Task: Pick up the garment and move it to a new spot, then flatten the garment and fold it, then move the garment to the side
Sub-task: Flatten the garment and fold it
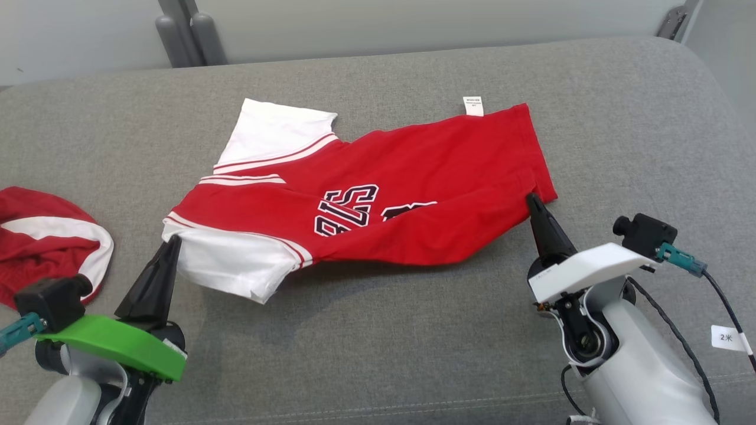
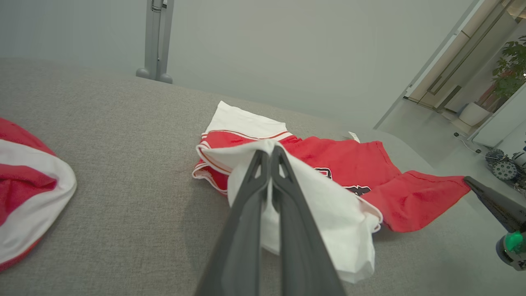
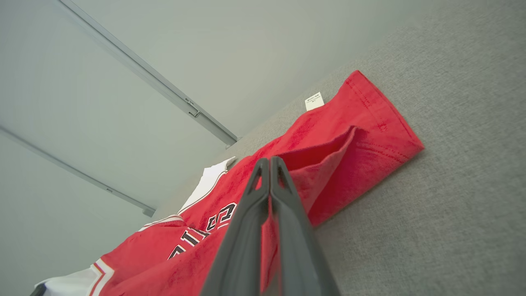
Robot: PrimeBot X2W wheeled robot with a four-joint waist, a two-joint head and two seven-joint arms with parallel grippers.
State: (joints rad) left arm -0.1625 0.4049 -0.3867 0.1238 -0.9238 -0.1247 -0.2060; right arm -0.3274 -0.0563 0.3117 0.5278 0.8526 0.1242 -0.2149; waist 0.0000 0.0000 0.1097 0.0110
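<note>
The garment is soft red and white cloth. The cushion is rough, gray woven cloth. The left end effector and the right end effector look like dull black plastic. The green cover is smooth plastic.

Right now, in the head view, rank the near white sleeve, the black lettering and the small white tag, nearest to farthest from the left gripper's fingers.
1. The near white sleeve: at the red shirt's left end, pinched in the left gripper.
2. The black lettering: middle of the shirt's front.
3. The white tag: far edge, toward the right.
</note>
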